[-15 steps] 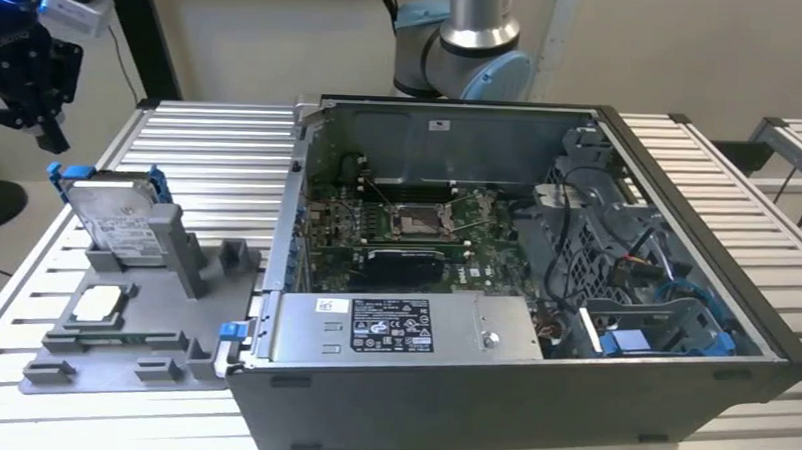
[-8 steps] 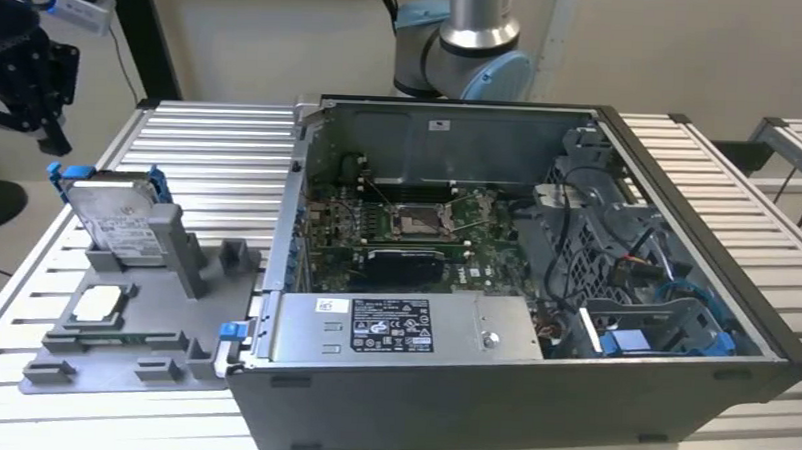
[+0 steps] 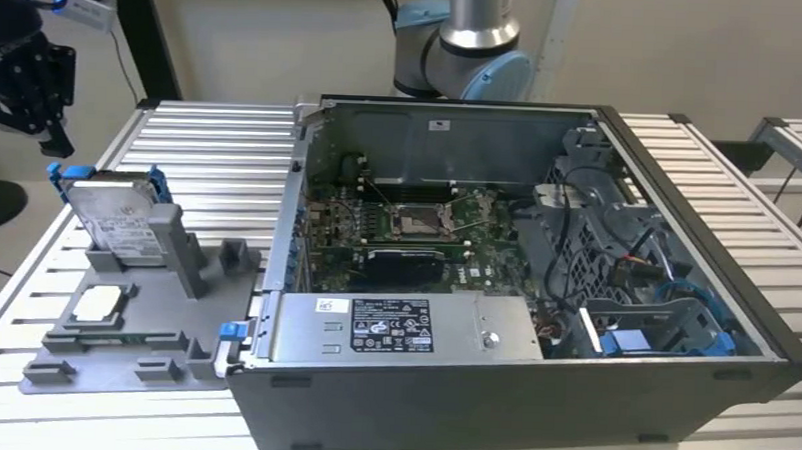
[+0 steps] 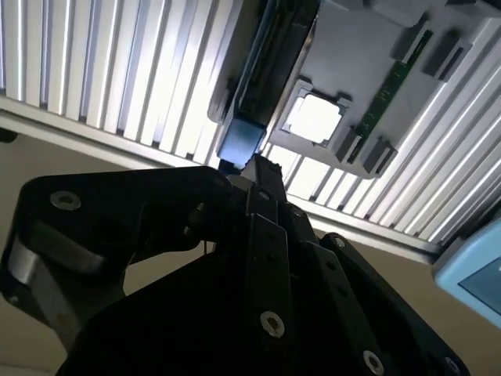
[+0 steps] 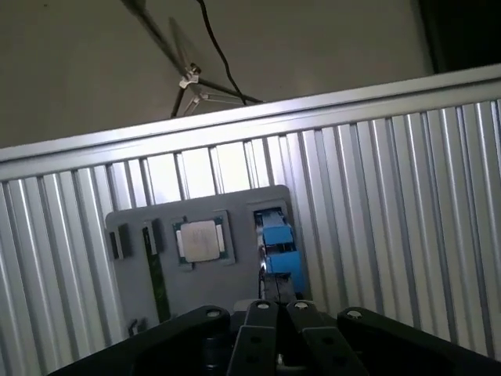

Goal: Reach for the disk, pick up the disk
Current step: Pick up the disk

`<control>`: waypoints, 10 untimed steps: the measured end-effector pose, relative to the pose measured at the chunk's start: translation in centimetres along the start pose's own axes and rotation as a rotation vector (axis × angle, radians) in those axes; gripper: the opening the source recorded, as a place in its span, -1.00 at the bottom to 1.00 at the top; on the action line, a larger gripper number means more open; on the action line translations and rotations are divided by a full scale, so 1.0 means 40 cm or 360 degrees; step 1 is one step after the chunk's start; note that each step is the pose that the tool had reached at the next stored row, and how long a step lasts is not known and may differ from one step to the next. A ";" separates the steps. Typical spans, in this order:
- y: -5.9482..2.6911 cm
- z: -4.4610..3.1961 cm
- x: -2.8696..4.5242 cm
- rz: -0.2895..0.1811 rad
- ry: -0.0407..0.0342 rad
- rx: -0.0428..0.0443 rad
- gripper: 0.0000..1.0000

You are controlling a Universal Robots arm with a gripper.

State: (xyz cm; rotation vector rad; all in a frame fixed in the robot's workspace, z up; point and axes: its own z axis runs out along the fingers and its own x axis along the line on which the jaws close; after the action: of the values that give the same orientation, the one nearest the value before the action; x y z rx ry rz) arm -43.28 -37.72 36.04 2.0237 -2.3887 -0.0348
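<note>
Disk count comes first: I am seeing one hard drive (image 3: 114, 220), standing on edge in a slot of one grey holder tray (image 3: 169, 352). The tray is lying on the slatted aluminium table (image 3: 217, 149), toward the exterior view's left. The drive is showing a silver-grey metal face with a white printed label. A bright blue plastic carrier is framing it, with blue tabs sticking out at both upper corners. In both wrist views I am looking down on its thin top edge (image 5: 278, 243) (image 4: 239, 141), where the blue is standing out.

I am also counting one square silver processor chip (image 3: 98, 302) lying flat in the tray just beside the drive. One green memory stick (image 5: 154, 270) is sitting on edge in the same tray. One open computer case (image 3: 502, 389) is sitting beside the tray, on the exterior view's right.

One black gripper (image 3: 51, 143) is hanging above the drive, a little to the exterior view's left and clear of it. In the first wrist view its fingers (image 5: 262, 313) are pressing together with nothing between them.
</note>
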 end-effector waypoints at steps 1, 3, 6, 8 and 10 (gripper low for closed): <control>-0.002 0.000 0.000 -0.0013 0.0000 0.0000 -1.00; -0.008 0.000 -0.001 -0.0036 0.0001 0.0000 -1.00; -0.015 0.000 -0.002 -0.0067 0.0002 -0.0001 -1.00; -0.015 0.000 -0.002 -0.0068 0.0002 -0.0001 -1.00; -0.015 0.000 -0.002 -0.0069 0.0002 0.0000 -1.00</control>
State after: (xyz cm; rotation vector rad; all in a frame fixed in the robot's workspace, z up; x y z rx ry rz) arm -42.67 -37.73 36.02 2.0747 -2.3438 -0.0343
